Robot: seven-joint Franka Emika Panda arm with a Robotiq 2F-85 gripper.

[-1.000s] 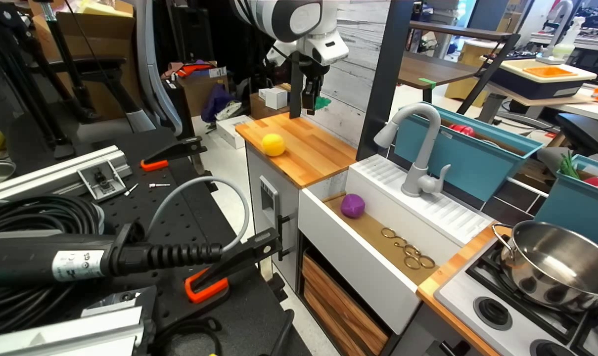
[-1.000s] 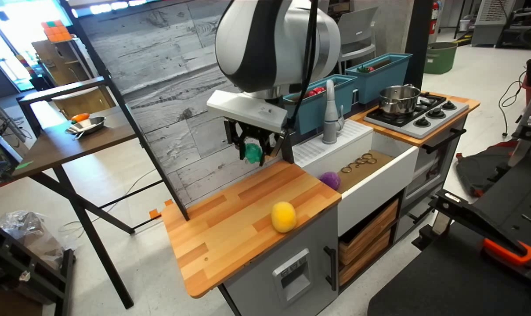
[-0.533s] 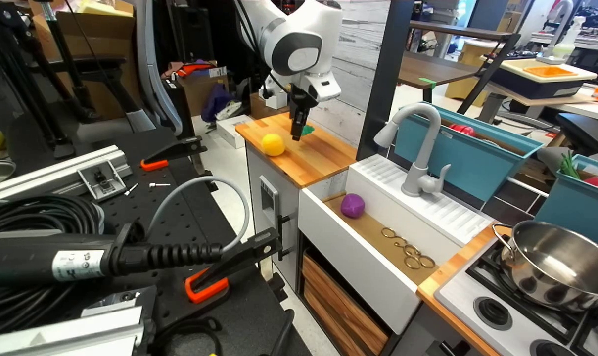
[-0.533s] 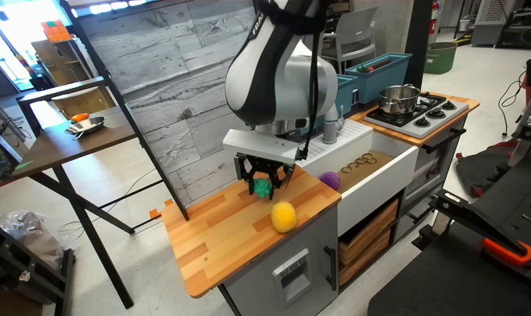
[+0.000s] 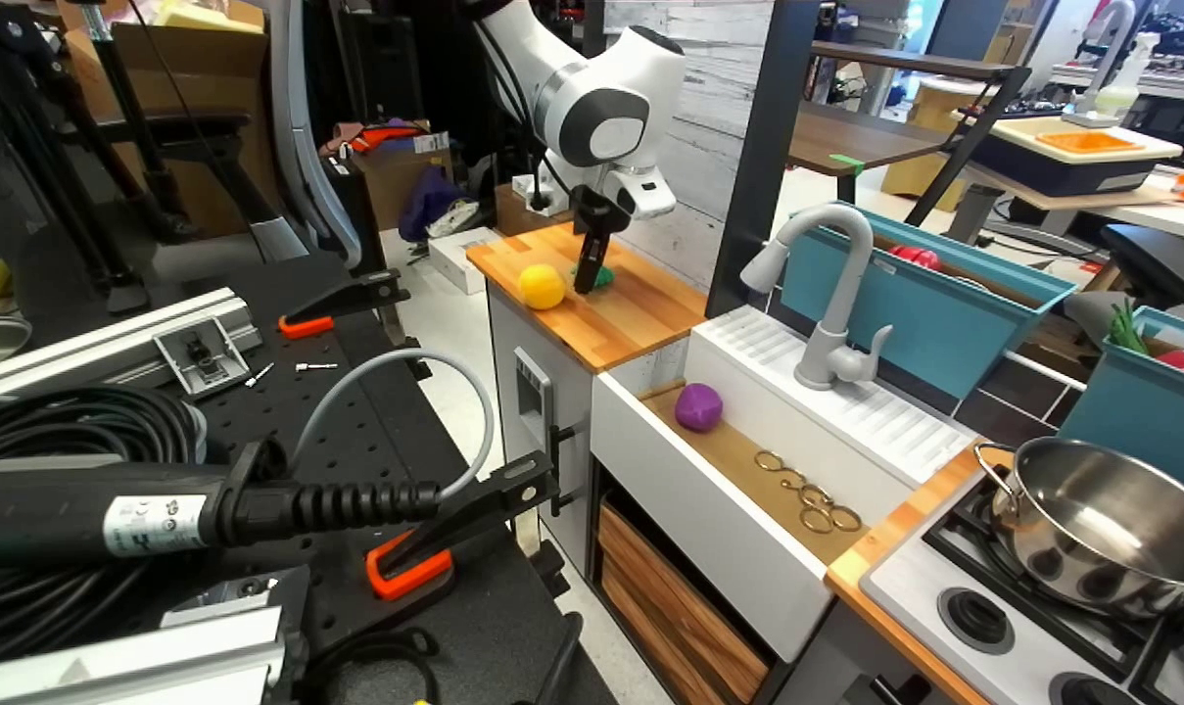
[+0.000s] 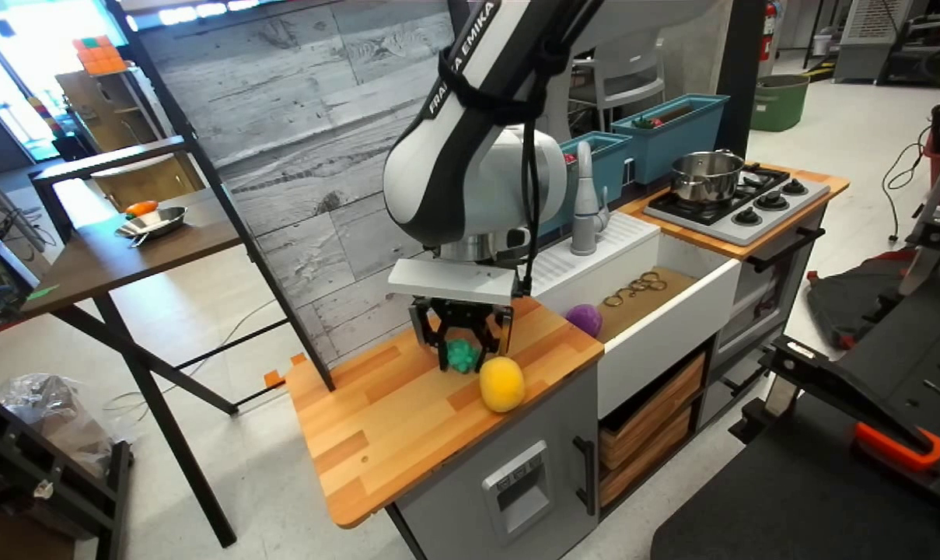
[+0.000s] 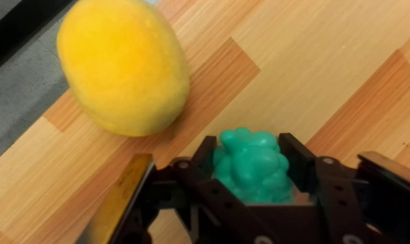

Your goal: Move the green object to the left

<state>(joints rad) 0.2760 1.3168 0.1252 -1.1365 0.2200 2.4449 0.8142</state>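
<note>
The green object [image 6: 462,355] is a small bumpy lump. It also shows in an exterior view [image 5: 604,278], partly behind a finger, and in the wrist view [image 7: 254,166]. My gripper [image 6: 461,365] is shut on it, one finger on each side, as the wrist view [image 7: 248,138] shows. The fingertips are low over the wooden counter [image 6: 392,420]. I cannot tell whether the lump touches the wood. The yellow rounded piece [image 6: 502,385] rests on the counter close beside the gripper, nearer the cabinet's front edge; in the wrist view it is at the upper left [image 7: 123,67].
A purple piece [image 5: 698,407] and gold rings [image 5: 815,509] lie in the white sink [image 5: 709,529] beside the counter. A grey plank wall [image 6: 306,155] stands behind the counter. A grey faucet [image 5: 836,294] and a steel pot [image 5: 1111,529] are farther along.
My gripper has come down from high near the wall to just over the counter, carrying the green object closer to the yellow piece. The yellow piece has hardly moved.
</note>
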